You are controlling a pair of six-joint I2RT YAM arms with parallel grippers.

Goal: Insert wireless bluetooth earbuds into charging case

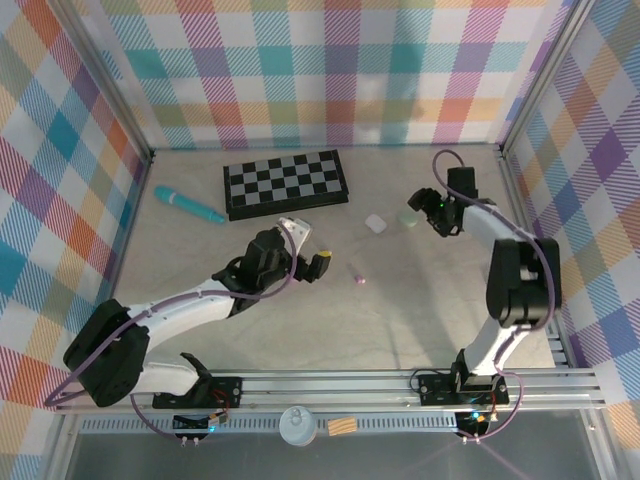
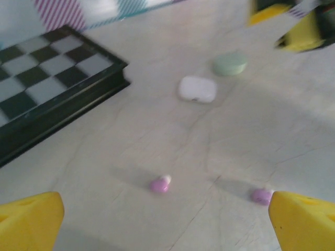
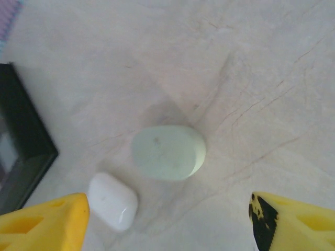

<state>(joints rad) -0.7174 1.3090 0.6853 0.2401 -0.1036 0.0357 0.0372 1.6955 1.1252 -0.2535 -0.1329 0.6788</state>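
Observation:
Two tiny pink earbuds (image 2: 160, 183) (image 2: 260, 196) lie on the pale table, apart from each other, one close to my left gripper's right fingertip (image 2: 301, 222). One pink earbud (image 1: 360, 281) sits just right of my left gripper (image 1: 313, 248). That left gripper (image 2: 166, 225) is open, with nothing held. Farther back a white charging case (image 2: 197, 89) and a pale green case (image 2: 230, 64) lie closed, side by side. My right gripper (image 3: 167, 225) hovers open above the green case (image 3: 167, 152) and the white case (image 3: 112, 201), holding nothing.
A black chessboard (image 1: 286, 183) lies at the back left, its edge (image 3: 21, 151) near the white case. A teal pen-like tool (image 1: 188, 204) rests left of the board. Plaid walls enclose the table on three sides.

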